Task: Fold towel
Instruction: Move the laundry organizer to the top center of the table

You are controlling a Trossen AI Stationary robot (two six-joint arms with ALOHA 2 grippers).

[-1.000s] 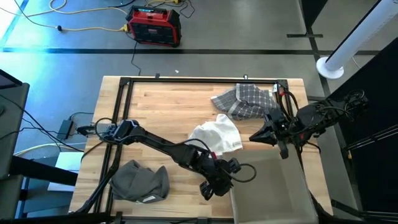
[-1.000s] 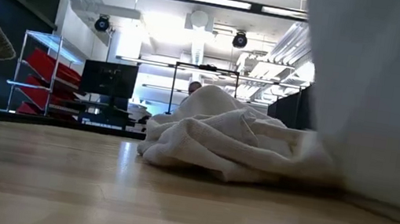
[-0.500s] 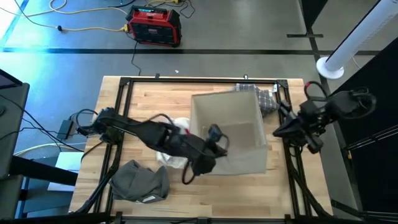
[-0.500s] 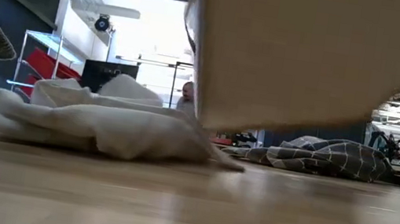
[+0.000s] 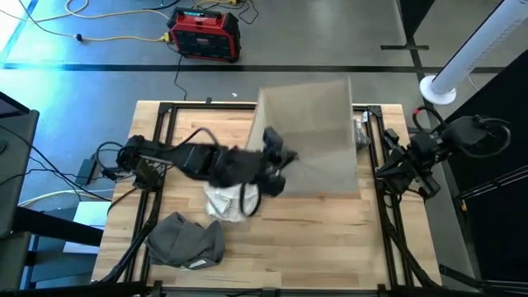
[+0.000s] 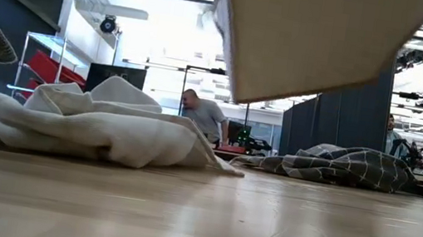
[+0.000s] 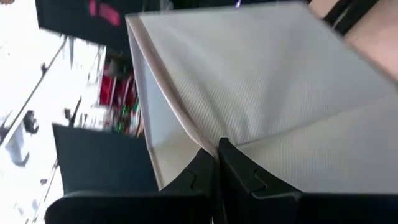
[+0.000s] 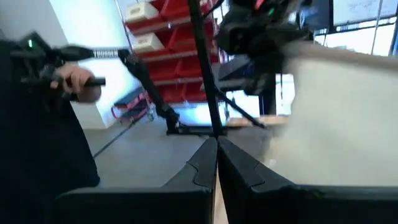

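Two arms up: my left gripper [image 5: 272, 142] is clamped on the rim of the beige bin [image 5: 309, 136], which hangs in the air above the wooden table [image 5: 330, 239], far side. Right gripper [image 5: 394, 177], closed and empty, waits off to the right of the bin, at the table's right side.
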